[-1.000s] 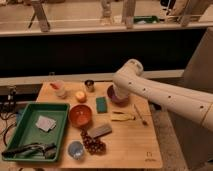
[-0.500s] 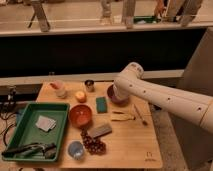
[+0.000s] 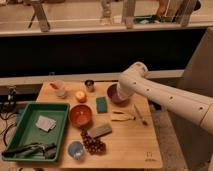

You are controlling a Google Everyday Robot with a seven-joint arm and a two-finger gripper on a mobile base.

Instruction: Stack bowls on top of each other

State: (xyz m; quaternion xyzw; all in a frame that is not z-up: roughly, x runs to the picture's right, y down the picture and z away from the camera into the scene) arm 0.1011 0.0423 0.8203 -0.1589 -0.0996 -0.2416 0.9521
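Camera view: pincer above purple bowl, grip state can't tell. Orange bowl left of purple bowl & nearer cam, green block between. Next prob. lift, carry left.

Noted purple bowl upright, right of centre, partly covered by gripper above it. Noted orange-red bowl upright, well apart to its front-left. Not stacked.

A green tray sits at lower left; right of it lie a blue bowl, grapes, a green sponge and a metal cup
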